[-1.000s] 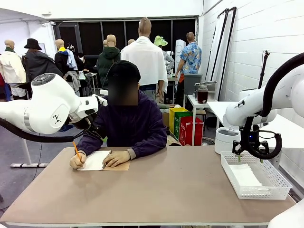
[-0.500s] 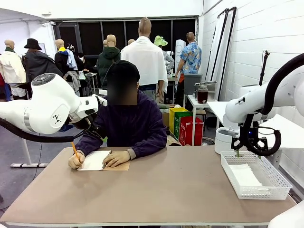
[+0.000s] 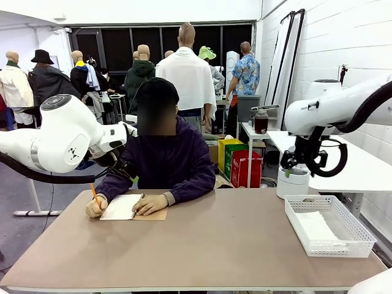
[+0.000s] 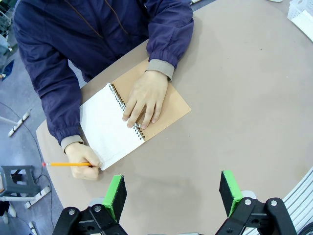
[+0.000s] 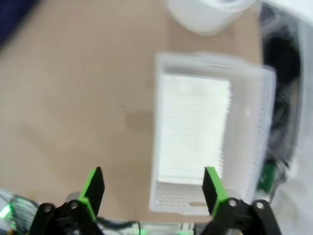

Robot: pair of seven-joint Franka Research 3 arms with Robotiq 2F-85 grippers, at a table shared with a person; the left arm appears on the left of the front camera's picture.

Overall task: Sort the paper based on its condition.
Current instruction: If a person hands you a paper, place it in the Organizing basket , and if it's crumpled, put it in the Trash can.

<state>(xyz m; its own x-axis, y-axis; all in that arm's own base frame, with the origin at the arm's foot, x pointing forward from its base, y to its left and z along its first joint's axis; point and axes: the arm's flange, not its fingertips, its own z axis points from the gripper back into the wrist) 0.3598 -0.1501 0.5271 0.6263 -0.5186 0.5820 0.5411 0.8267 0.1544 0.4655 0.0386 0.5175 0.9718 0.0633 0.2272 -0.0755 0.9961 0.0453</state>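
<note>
Right claw hung wide open, empty, above tray holding paper | left claw hung wide open, empty, over counter near notepad

White brick wall, dark windows, grey floor, white side table, tan tabletop.

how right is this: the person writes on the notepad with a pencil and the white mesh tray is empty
The white mesh tray is not empty: paper lies in it, as the front view shows. The person does write on the notepad with a pencil.
</note>
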